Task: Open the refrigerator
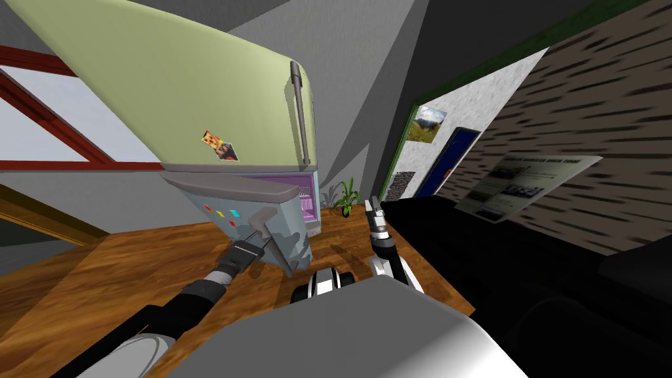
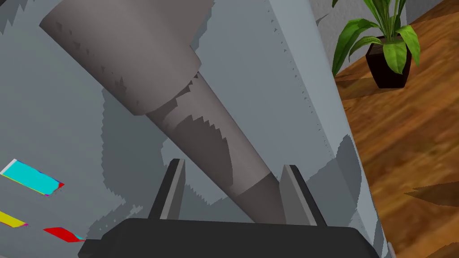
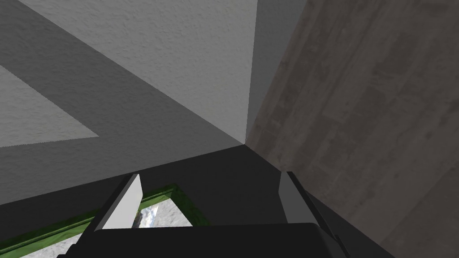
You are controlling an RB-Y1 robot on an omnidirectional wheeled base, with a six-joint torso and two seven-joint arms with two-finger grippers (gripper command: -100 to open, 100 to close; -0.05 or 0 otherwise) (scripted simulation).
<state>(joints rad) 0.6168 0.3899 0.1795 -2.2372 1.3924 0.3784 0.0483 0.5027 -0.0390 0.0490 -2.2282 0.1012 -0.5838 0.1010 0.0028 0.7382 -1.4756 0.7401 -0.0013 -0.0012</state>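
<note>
The refrigerator has a pale green upper door point(image 1: 197, 98) and a grey lower door point(image 1: 292, 243). The lower door stands ajar, and a purple inside point(image 1: 306, 200) shows behind its edge. My left gripper point(image 1: 260, 237) is at the lower door's thick grey handle point(image 1: 262, 220). In the left wrist view the handle point(image 2: 197, 121) runs slantwise between the fingers of the gripper point(image 2: 232, 188) and lies against one finger point(image 2: 293, 192); the jaws are narrowed around it. My right gripper point(image 1: 374, 210) is raised beside the refrigerator, open point(image 3: 208, 197) and holding nothing.
A potted plant point(image 1: 346, 195) point(image 2: 385, 45) stands on the wood floor point(image 1: 131, 269) just past the refrigerator. A large black area point(image 1: 558, 295) lies to my right. Coloured magnets point(image 2: 31, 179) sit on the lower door. A window with red frames point(image 1: 52, 125) is on the left.
</note>
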